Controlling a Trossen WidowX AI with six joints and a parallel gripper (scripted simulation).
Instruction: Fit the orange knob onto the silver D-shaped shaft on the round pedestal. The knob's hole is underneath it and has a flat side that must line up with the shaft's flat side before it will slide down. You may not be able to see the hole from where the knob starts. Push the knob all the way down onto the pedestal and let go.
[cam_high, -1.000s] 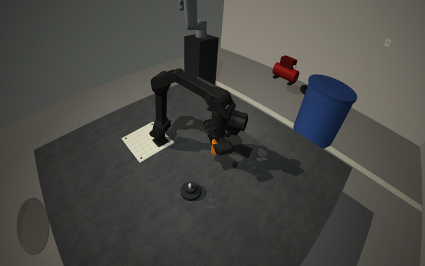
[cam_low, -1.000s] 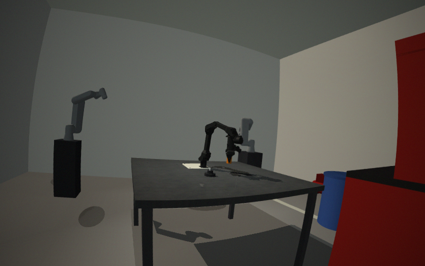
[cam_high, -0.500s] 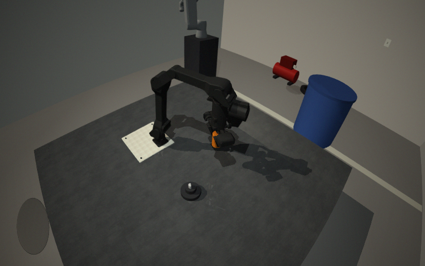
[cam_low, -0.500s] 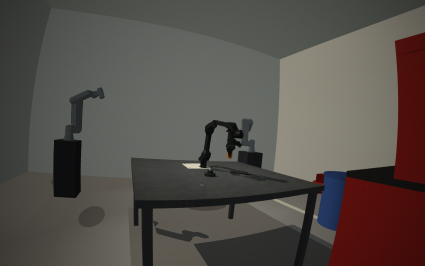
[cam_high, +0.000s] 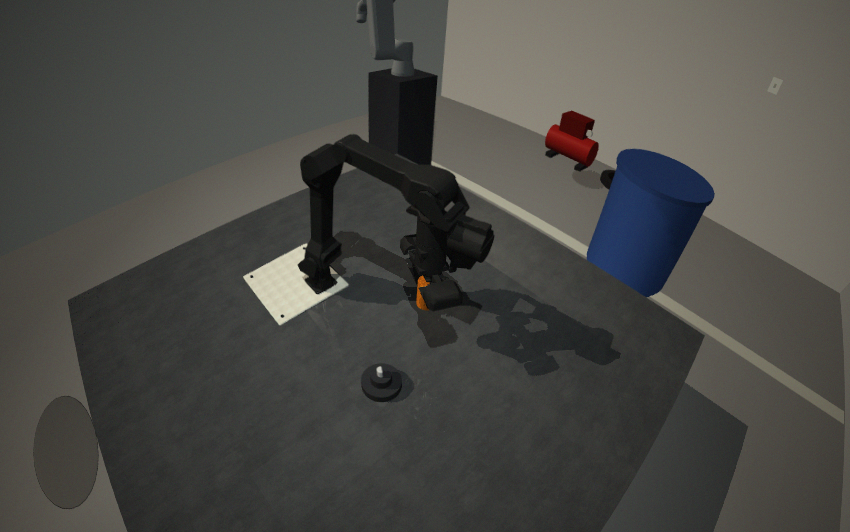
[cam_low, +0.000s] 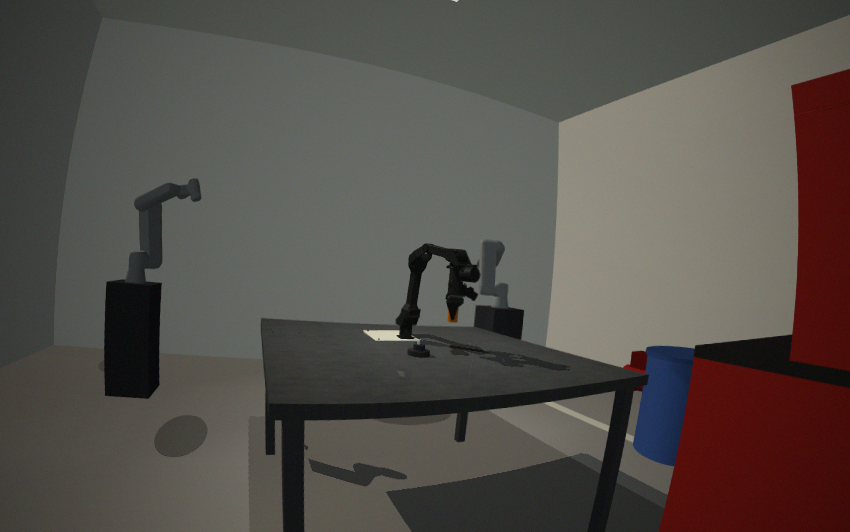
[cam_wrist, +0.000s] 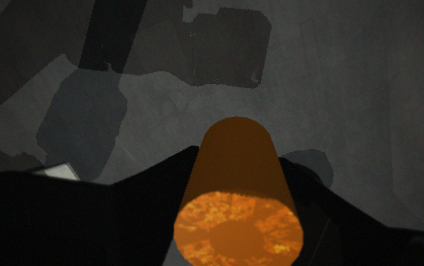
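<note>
dark table (cam_low: 351, 376) in grey-walled room w/ blue barrel (cam_high: 648, 219), red compressor (cam_high: 571, 143). gripper (cam_high: 432, 292) clamped on orange knob (cam_wrist: 239, 200), held above tabletop; pedestal (cam_high: 381, 382) well apart.

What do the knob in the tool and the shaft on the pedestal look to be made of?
Knob: orange, matte sides, mottled end face; probably plastic, hard to say. Shaft: pale silver stub, likely metal, too small to judge finish. Pedestal: dull black, plastic or coated metal.
</note>
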